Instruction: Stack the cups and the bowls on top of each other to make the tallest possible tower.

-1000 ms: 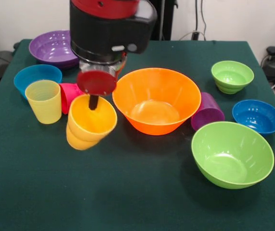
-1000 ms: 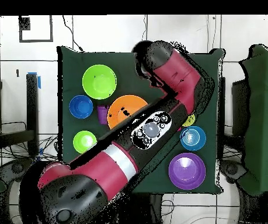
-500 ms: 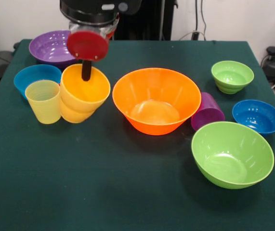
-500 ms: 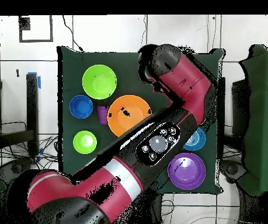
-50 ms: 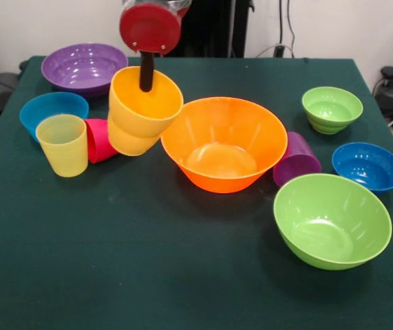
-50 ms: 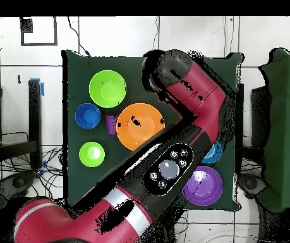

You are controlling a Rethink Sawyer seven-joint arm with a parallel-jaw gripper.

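Observation:
My gripper (image 5: 145, 81) hangs at the top of the front view, shut on the rim of the yellow-orange cup (image 5: 143, 113), with one black finger (image 5: 146, 71) inside it. The cup hangs tilted above the table, just left of the large orange bowl (image 5: 224, 141). Below and to its left the pale yellow cup (image 5: 62, 144) stands upright and the red-pink cup (image 5: 98, 139) lies on its side. A purple cup (image 5: 296, 159) lies against the orange bowl's right side. In the overhead view the arm hides the gripper and the held cup beside the orange bowl (image 6: 139, 125).
A large purple bowl (image 5: 85, 67) and a small blue bowl (image 5: 53, 108) sit at the back left. A small lime bowl (image 5: 332, 108), another blue bowl (image 5: 367, 166) and a large lime bowl (image 5: 332, 220) sit on the right. The arm (image 6: 191, 107) crosses the overhead view.
The gripper has lifted the yellow-orange cup higher and carried it right, toward the orange bowl. The red-pink cup, hidden half a second ago, shows again.

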